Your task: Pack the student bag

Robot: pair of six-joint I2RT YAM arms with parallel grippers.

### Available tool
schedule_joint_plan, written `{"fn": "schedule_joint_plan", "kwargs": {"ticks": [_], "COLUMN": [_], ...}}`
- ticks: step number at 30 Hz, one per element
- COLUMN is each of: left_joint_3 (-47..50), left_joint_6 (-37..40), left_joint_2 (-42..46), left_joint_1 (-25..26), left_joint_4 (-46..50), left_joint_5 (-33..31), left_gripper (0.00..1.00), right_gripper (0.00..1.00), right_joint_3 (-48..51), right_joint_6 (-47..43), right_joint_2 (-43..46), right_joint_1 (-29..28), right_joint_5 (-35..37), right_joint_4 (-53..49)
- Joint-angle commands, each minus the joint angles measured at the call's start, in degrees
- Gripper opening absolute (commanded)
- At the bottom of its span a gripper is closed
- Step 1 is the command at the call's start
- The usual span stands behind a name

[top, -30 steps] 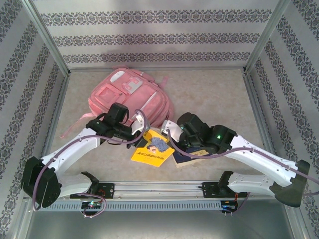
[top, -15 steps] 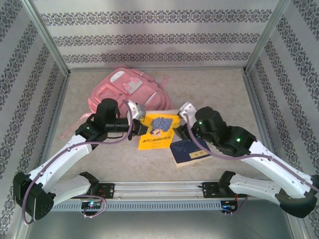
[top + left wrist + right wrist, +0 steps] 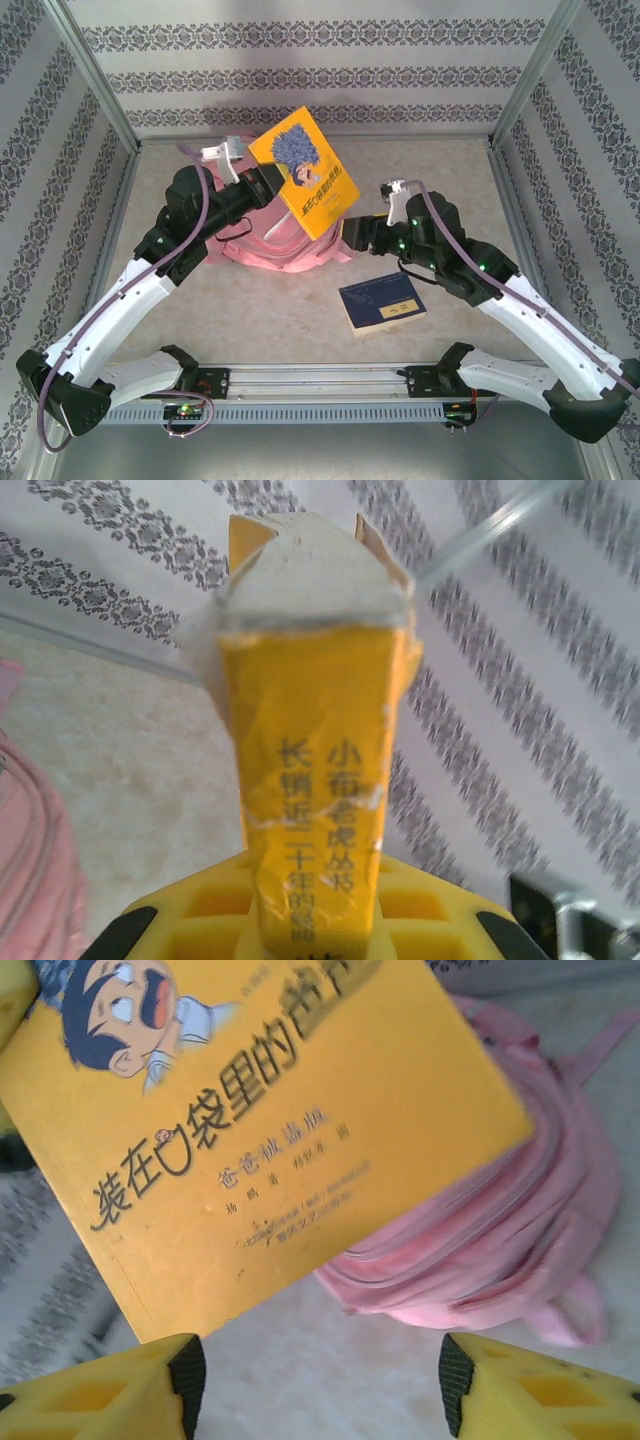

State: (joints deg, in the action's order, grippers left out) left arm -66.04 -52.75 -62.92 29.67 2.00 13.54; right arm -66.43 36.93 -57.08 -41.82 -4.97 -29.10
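My left gripper [image 3: 268, 182] is raised above the table and shut on a yellow book [image 3: 305, 172] with a cartoon cover, held tilted in the air. In the left wrist view the book's spine [image 3: 315, 780] stands up between the jaws of the left gripper [image 3: 315, 925]. Below it lies the student bag [image 3: 290, 250], a pink backpack, crumpled and partly hidden by the book and the left arm. My right gripper [image 3: 350, 238] sits high by the bag's right side, open and holding nothing. In its wrist view the right gripper [image 3: 320, 1380] faces the bag [image 3: 500, 1230] and the yellow book [image 3: 250, 1110].
A dark blue book [image 3: 382, 303] lies flat on the table in front of the right arm. Patterned walls with metal frame posts [image 3: 100, 80] close in the back and both sides. A metal rail [image 3: 320, 380] runs along the near edge.
The left arm lifted the yellow book higher, up over the bag. The right gripper opened, came off the books and swung toward the bag. The bag now looks bunched up.
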Motion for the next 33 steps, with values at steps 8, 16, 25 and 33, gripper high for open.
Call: {"fn": "schedule_joint_plan", "kwargs": {"ticks": [8, 16, 25, 33], "left_joint_3": [-2.52, -4.73, -6.41, -4.61], "left_joint_6": [-18.55, -19.93, -21.69, -23.88], "left_joint_2": [-0.19, -0.65, 0.06, 0.59], "left_joint_1": [0.53, 0.48, 0.62, 1.19], "left_joint_4": [-11.71, -11.39, -9.01, -8.25], "left_joint_5": [-7.69, -8.68, -10.01, -9.71], "left_gripper": [0.0, 0.0, 0.0, 0.0], "right_gripper": [0.79, 0.81, 0.7, 0.49], "right_joint_3": [5.09, 7.32, 9.19, 3.86], "right_joint_6": [47.53, 57.41, 57.17, 54.33], "right_joint_2": [-5.49, -8.9, -8.89, -12.26], "right_joint_1": [5.6, 4.04, 4.01, 6.41], "right_joint_5": [-14.92, -10.98, -2.19, -4.07], "right_joint_4": [33.53, 43.79, 54.59, 56.17]}}
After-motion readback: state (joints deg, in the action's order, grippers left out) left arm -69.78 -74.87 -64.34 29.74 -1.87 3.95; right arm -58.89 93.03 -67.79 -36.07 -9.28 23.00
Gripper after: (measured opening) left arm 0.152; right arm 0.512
